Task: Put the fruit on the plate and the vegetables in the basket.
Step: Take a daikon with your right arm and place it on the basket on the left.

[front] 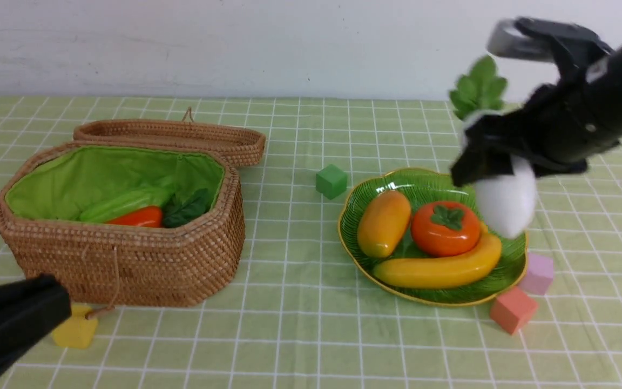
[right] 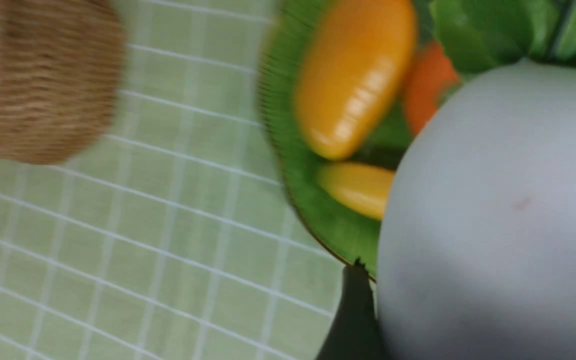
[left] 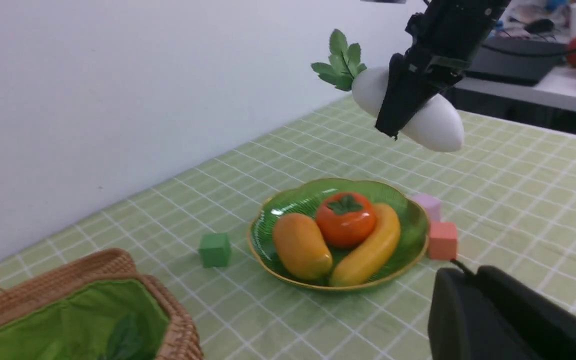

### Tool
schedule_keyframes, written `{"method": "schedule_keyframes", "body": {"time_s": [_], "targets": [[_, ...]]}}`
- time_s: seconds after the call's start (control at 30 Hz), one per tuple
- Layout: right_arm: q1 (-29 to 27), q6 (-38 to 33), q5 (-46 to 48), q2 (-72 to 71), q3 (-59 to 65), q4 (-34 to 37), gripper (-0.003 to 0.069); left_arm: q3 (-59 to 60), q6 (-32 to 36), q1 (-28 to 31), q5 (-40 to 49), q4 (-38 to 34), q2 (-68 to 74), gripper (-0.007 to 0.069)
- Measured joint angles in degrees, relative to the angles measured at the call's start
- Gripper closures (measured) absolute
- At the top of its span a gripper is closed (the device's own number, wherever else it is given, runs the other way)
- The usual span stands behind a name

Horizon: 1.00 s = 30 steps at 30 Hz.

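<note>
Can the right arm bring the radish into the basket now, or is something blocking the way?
Probably yes. The right gripper holds the radish above the plate; the basket is open, its lid behind it.

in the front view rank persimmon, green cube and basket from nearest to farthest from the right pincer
1. Persimmon: on the plate, just below the right pincer, which holds the white radish.
2. Green cube: on the cloth, left of the plate.
3. Basket: far left, the farthest.
</note>
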Motion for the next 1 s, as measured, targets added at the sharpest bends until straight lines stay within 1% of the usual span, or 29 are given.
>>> {"method": "schedule_keyframes", "body": {"time_s": [0.03, 0.07, 0.13, 0.17, 0.2, 0.23, 0.27, 0.4, 0.5, 0.6, 0.63, 0.67, 0.73, 0.87, 0.93, 0.97, 1.0], "targets": [[1.8, -2.1, -1.6, 0.9, -1.8, 1.2, 0.0139, 0.0, -0.4, 0.0, -1.2, 0.3, 0.0, 0.0603], [5.4, -5.5, -4.3, 3.4, -5.6, 3.6, 0.0139, 0.0, -1.3, 0.0, -3.4, 1.0, 0.0, 0.0603], [9.5, -8.8, -6.5, 6.4, -10.3, 5.4, 0.0139, 0.0, -2.4, 0.0, -6.1, 1.8, 0.0, 0.0603], [9.5, -9.2, -6.7, 6.8, -10.3, 5.6, 0.0139, 0.0, -2.6, 0.0, -6.5, 1.8, 0.0, 0.0603], [12.4, -12.0, -8.2, 9.9, -13.9, 6.7, 0.0139, 0.0, -3.2, 0.0, -8.9, 2.0, 0.0, 0.0603], [13.1, -12.4, -8.4, 10.3, -14.8, 6.8, 0.0139, 0.0, -3.2, 0.0, -9.6, 2.1, 0.0, 0.0603], [15.5, -15.3, -9.6, 13.6, -18.1, 7.4, 0.0139, 0.0, -3.4, 0.0, -11.6, 2.2, 0.0, 0.0603], [20.1, -22.5, -13.0, 22.8, -25.7, 8.5, 0.0139, 0.0, -3.6, 0.0, -15.6, 2.2, 0.0, 0.0603], [21.8, -26.3, -17.4, 27.5, -29.0, 9.3, 0.0139, 0.0, -3.6, 0.0, -17.3, 2.2, 0.0, 0.0603], [23.4, -31.0, -22.9, 32.4, -32.3, 11.7, 0.0139, 0.0, -3.6, 0.0, -18.5, 2.2, 0.0, 0.0603], [23.4, -31.3, -23.3, 32.4, -32.5, 11.7, 0.0139, 0.0, -3.6, 0.0, -18.6, 2.2, 0.0, 0.0603], [24.1, -33.7, -26.5, 34.4, -33.4, 12.9, 0.0139, 0.0, -3.6, 0.0, -18.8, 2.2, 0.0, 0.0601], [24.8, -36.1, -29.2, 35.8, -34.0, 13.6, 0.0139, 0.0, -3.6, 0.0, -18.8, 2.2, 0.0, 0.0599], [25.4, -37.4, -31.6, 37.2, -34.1, 14.3, 0.0140, 0.0, -3.6, 0.0, -18.8, 2.1, 0.0, 0.0596], [25.4, -37.5, -32.0, 37.4, -34.1, 14.3, 0.0122, 0.0, -3.6, 0.0, -18.8, 2.1, 0.0, 0.0595], [25.4, -37.7, -32.2, 37.6, -34.1, 14.4, 0.0052, 0.0, -3.6, 0.0, -18.8, 2.1, 0.0, 0.0595], [25.4, -37.7, -32.2, 37.6, -34.1, 14.4, 0.0044, 0.0, -3.6, 0.0, -18.8, 2.1, 0.0, 0.0595]]}}
